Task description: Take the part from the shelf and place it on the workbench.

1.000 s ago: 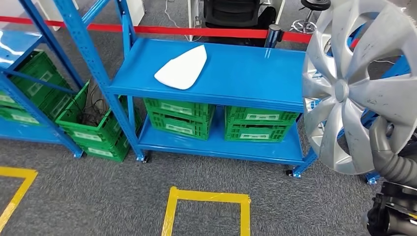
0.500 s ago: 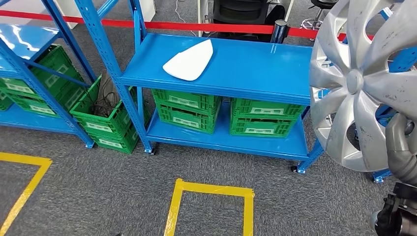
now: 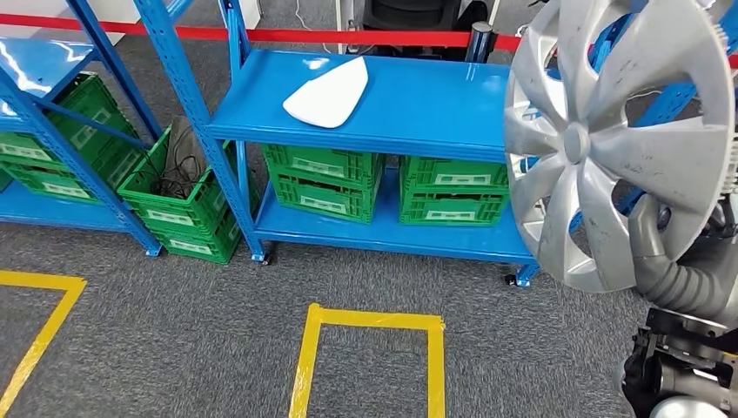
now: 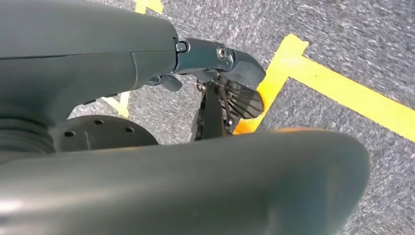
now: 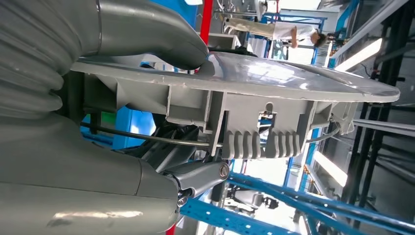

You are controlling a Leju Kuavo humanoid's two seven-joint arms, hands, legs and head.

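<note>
Hand: our right hand point(image 3: 666, 261) grips the round silver plastic wheel cover point(image 3: 609, 131) at its rim, holding it upright at our right side.
Left hand: our left hand point(image 4: 230, 93) hangs over the grey carpet; it is open and empty.
Progress: we judge the pick-up done; carrying to the worktop and placing remain.
Beyond: the blue metal shelf point(image 3: 435, 104) bears a flat white panel point(image 3: 328, 92), with green plastic crates point(image 3: 326, 178) beneath.

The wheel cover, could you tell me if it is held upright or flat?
Upright: the wheel cover stands on edge, face toward the camera, gripped by the right hand.
</note>
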